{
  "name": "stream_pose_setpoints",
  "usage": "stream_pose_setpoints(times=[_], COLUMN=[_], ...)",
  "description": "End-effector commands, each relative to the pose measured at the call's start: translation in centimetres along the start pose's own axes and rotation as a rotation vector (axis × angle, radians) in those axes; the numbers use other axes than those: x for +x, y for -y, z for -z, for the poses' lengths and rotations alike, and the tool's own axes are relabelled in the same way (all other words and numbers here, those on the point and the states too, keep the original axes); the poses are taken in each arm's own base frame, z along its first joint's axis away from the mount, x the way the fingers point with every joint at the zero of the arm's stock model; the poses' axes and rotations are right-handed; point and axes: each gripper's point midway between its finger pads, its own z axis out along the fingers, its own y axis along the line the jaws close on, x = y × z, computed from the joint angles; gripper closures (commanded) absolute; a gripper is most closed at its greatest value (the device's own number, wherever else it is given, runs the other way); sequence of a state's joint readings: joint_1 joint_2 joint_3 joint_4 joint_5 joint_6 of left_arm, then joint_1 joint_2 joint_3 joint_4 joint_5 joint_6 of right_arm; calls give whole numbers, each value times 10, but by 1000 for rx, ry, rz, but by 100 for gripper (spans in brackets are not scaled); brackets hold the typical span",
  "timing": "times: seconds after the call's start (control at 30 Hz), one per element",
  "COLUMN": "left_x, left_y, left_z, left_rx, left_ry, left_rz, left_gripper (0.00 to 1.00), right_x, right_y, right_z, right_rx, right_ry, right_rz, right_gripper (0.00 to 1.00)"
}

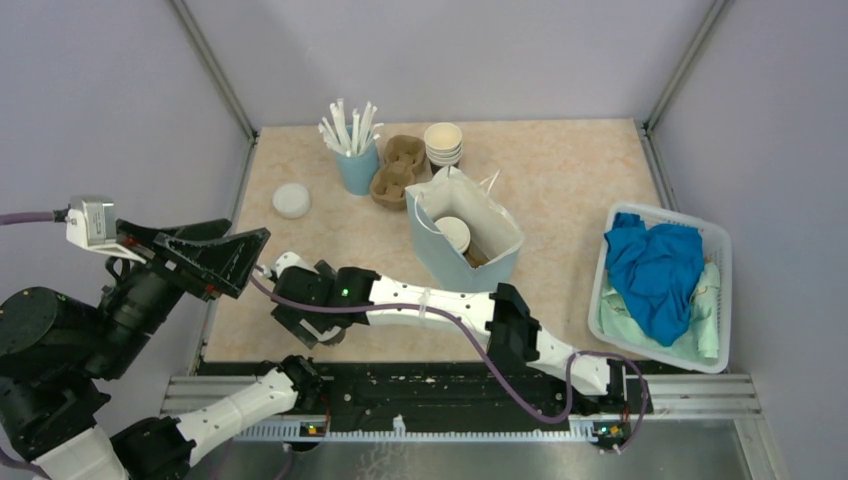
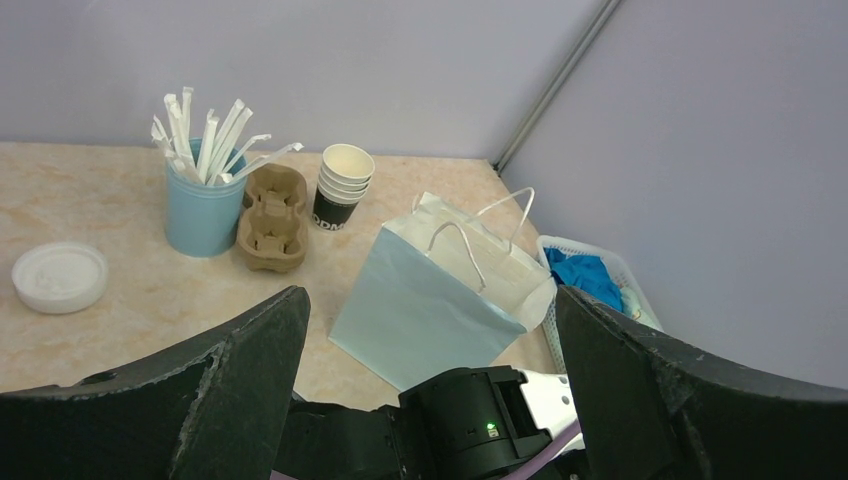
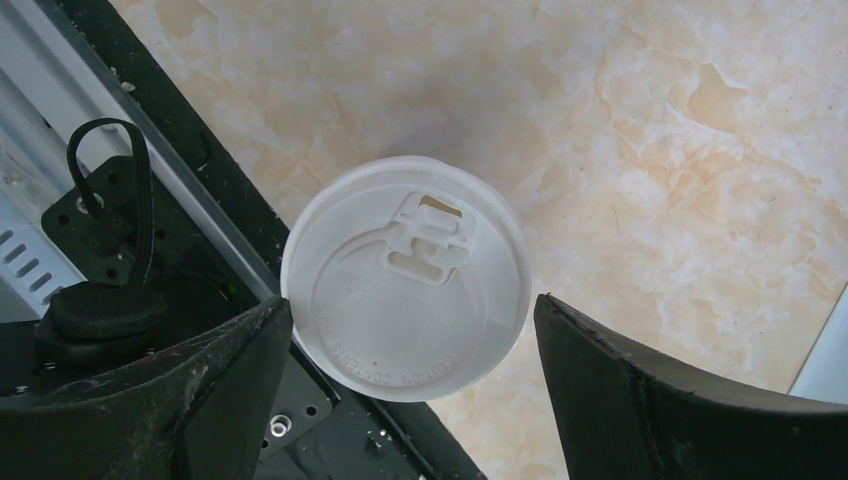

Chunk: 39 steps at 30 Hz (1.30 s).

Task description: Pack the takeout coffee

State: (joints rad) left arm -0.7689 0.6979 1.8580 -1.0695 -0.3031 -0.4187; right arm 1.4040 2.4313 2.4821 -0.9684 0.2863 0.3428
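One takeout coffee [image 3: 405, 290], seen from straight above as a round white lid, stands at the table's near-left edge. My right gripper [image 3: 412, 302] is open around it: the left finger is at the lid's rim and the right finger stands clear. In the top view this gripper [image 1: 305, 325] hides that cup. A second white-lidded coffee [image 1: 452, 233] sits inside the open light blue paper bag [image 1: 440, 255]. My left gripper [image 1: 250, 262] hovers open and empty at the left, pointing toward the bag [image 2: 430, 310].
At the back stand a light blue cup of straws [image 1: 355, 165], a brown cup carrier [image 1: 395, 170] and stacked paper cups [image 1: 443, 143]. A pile of white lids [image 1: 291, 200] lies at the left. A white basket [image 1: 715, 300] of cloths is at the right.
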Motion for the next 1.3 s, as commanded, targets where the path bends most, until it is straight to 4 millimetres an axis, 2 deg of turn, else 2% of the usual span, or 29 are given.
stream_pose_setpoints(times=[0.0,0.57,0.77,0.87,1.1,1.2,1.27], left_x=[-4,-5,-6,-6,-6,-6,-5], left_y=[8,6,6,6,7,6,6], left_z=[-11,-10,-10,-11,-17,-20,-23], left_rx=[26,17,12,8,3,-3,-6], left_ry=[8,14,18,18,19,25,23], left_rz=[-14,-12,-5,-3,1,2,1], left_gripper=[2,2,2,2,2,2,2], right_x=[-14,2,-7,-22,-53,-59,-65], right_y=[0,2,8,9,19,31,39], right_z=[4,-10,0,14,64,90,118], right_rx=[-11,2,19,12,8,26,27], right_ry=[36,-11,14,59,169,200,234], right_rz=[-11,-5,-6,-15,-40,-44,-56], right_gripper=[11,19,24,26,26,26,26])
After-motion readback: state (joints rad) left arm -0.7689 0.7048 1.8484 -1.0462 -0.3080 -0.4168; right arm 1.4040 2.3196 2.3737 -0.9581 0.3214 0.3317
